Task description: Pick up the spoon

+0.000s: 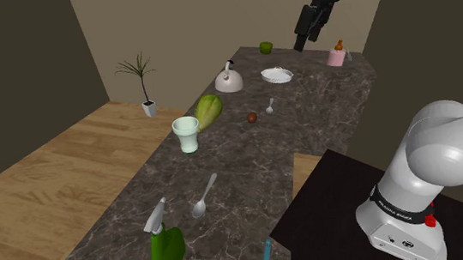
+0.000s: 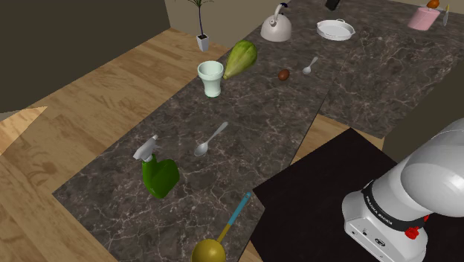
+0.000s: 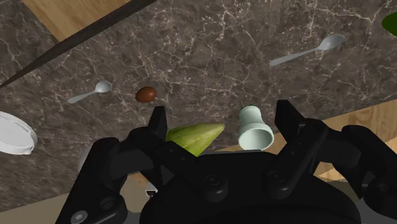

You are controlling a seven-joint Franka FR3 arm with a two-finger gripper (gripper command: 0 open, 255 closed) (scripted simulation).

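Note:
Two grey spoons lie on the dark marble counter (image 1: 251,175). The longer spoon (image 1: 204,196) (image 2: 210,139) (image 3: 305,52) rests near the green spray bottle (image 1: 165,247). A short spoon (image 1: 269,106) (image 2: 309,66) (image 3: 89,92) lies beside a small brown ball (image 1: 253,117) (image 3: 146,94). My black gripper (image 1: 306,41) (image 3: 222,124) hangs high over the counter's far end, well above both spoons. Its fingers stand apart with nothing between them, so it is open. Its tip also shows at the top edge of the second exterior view (image 2: 332,4).
A pale green cup (image 1: 187,134) and a yellow-green vegetable (image 1: 207,111) stand mid-counter. At the far end are a kettle (image 1: 228,79), a white dish (image 1: 277,75), a green fruit (image 1: 266,48) and a pink container (image 1: 336,56). A yellow ladle (image 2: 216,242) lies on the counter by the near edge.

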